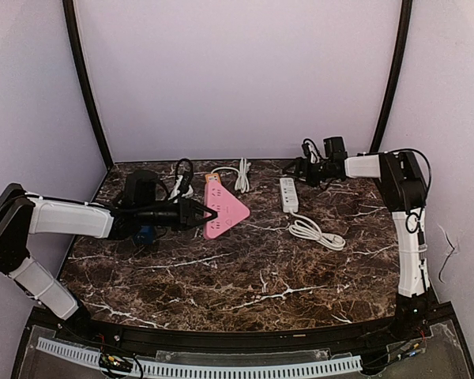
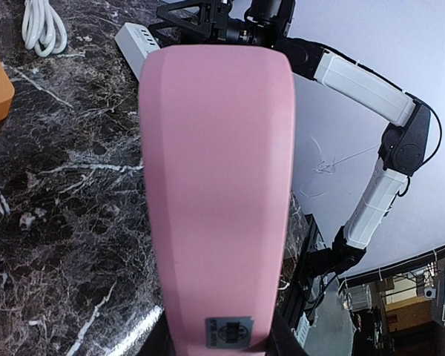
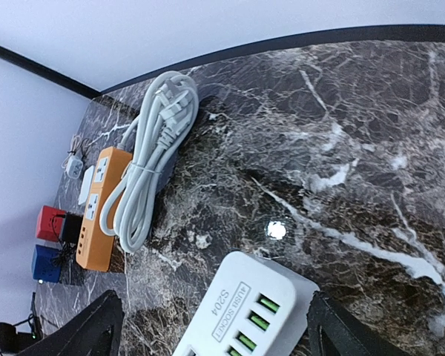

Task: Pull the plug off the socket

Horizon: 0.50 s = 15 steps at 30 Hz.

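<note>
as the left arm stretches in low from the left over the dark marble table [image 1: 245,292], its left gripper [image 1: 197,214] is clenched on the middle of the pink socket strip's long left side. the left wrist view shows dark fingers pressed against both sides of the pink body, with a small label facing the camera. a blue block [image 1: 145,234] peeks out from under that arm.

to the right, a coiled white cable [image 1: 317,232] lies flat on the table. just behind it the white usb socket strip [image 1: 288,194] lies lengthwise, well apart from the pink one.

farther back, the right gripper [image 1: 296,168] hangs at the far end of the white strip. in the right wrist view its fingers [image 3: 85,334] are spread wide, one on each side of that end, grasping nothing. whether they touch the strip cannot be told.

near the back wall, the orange socket strip [image 1: 214,180] lies just behind the pink strip's back left corner. a bundled white cord [image 1: 242,174] lies beside it on the right, and a loop of black cable [image 1: 183,169] on the left. a small white plug [image 3: 86,187] sits against the orange strip's side, but it is too small to tell whether it is seated in an outlet. a red block [image 3: 49,222] stands near that strip.
</note>
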Available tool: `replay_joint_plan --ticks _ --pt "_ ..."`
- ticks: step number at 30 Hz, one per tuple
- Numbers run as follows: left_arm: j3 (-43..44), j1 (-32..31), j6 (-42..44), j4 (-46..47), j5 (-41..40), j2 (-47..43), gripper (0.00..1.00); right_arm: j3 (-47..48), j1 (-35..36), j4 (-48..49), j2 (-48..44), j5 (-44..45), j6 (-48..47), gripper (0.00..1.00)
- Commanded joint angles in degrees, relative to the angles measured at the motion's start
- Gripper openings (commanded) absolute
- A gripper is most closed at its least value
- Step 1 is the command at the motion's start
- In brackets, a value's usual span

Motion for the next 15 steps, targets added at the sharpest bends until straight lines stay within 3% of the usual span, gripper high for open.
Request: replay_joint_plan --ticks 1,3,5,15 --pt "-3.2 0.4 -0.6 -0.7 -0.6 -2.2 0.01 -0.2 -0.9 -1.3 -4.2 2.8 -1.6 0.88" --pt "-4.2 0.4 -0.8 -0.6 -0.3 -1.8 0.01 -0.9 -1.1 -1.7 -5.8 3.0 -2.3 0.89" --pt "-4.9 0.4 -1.1 -0.3 0.1 -1.3 0.01 -1.8 -1.2 -1.9 -7.5 3.3 -2.9 0.98" --pt "-5.7 1.0 -1.9 0.6 -1.1 3.7 0.02 -12.1 -0.9 0.6 -18.2 -0.3 -3.5 0.99"
